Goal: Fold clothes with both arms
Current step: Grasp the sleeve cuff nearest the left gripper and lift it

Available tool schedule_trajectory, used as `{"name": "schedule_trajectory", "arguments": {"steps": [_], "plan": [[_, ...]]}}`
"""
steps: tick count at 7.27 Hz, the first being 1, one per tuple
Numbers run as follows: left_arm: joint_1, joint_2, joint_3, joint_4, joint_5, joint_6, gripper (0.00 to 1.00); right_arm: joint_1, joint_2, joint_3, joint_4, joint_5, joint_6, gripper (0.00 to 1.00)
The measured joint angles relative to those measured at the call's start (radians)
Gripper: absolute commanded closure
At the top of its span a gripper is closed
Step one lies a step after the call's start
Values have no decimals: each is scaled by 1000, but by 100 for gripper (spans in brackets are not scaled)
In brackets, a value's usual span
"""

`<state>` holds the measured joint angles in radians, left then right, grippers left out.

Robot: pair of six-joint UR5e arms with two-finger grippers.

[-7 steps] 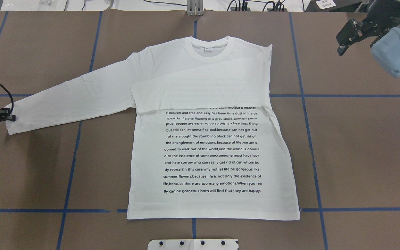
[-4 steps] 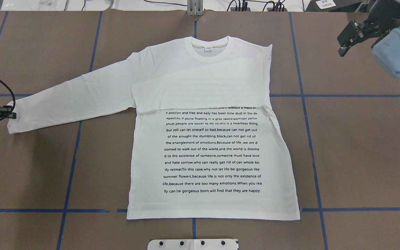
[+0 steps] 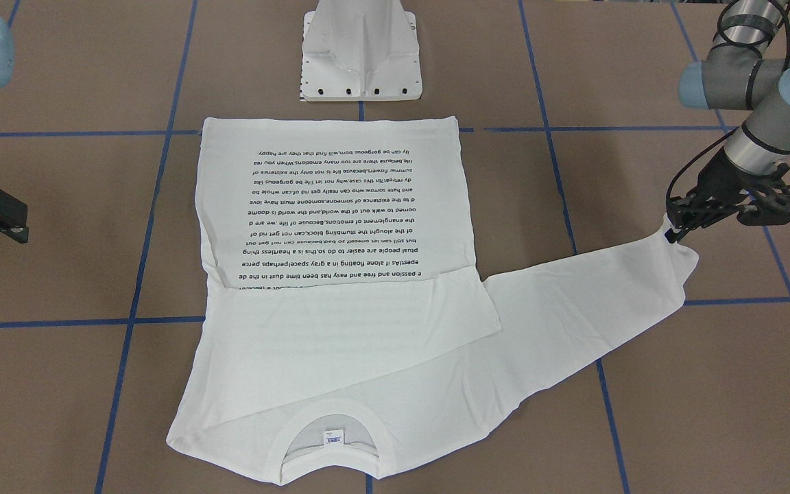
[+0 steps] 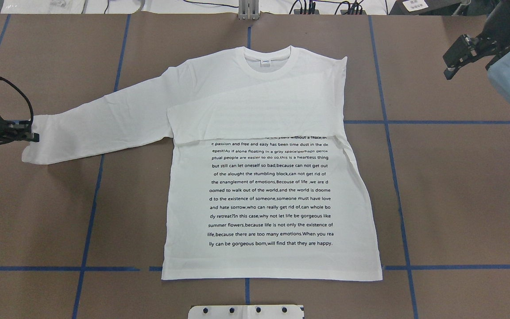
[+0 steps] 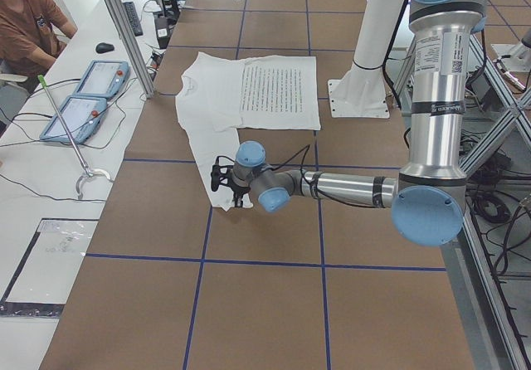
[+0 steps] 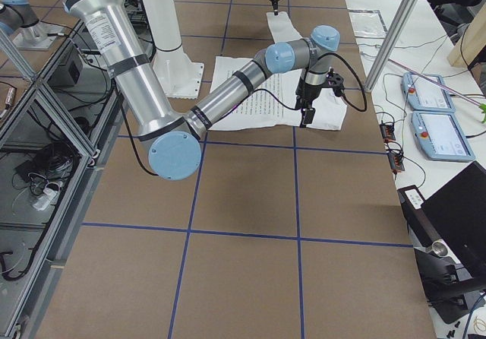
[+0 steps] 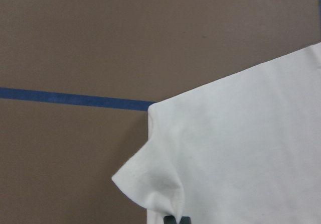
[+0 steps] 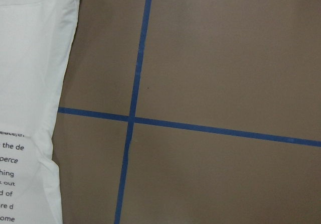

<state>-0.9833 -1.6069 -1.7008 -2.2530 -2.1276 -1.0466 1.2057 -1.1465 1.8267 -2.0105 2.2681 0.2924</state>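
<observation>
Gripping the cuff of the outstretched sleeve (image 4: 104, 124) with left gripper (image 4: 35, 138), jaws clamped on the cloth, cuff corner drawn up. Found shirt (image 4: 272, 195) spread flat, print up, mid-table (image 4: 458, 199), collar (image 4: 267, 55) farthest from robot, other sleeve folded across chest. Found right gripper (image 4: 449, 71) well apart from shirt, jaws parted, holding nothing.

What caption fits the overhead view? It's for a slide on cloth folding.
Left gripper pinches the outstretched cuff of the white shirt; right gripper hovers clear, other sleeve folded across the chest.
</observation>
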Motion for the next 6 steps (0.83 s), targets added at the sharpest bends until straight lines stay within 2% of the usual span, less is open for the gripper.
{"name": "schedule_trajectory", "arguments": {"steps": [1, 4, 6], "plan": [[5, -77, -22, 80, -13, -28, 100, 3, -33, 7, 3, -8, -21, 0], [61, -455, 15, 390, -22, -160, 100, 5, -112, 1, 95, -33, -19, 0], [96, -689, 137, 435, -21, -291, 100, 4, -137, -2, 141, -33, 6, 0]]}}
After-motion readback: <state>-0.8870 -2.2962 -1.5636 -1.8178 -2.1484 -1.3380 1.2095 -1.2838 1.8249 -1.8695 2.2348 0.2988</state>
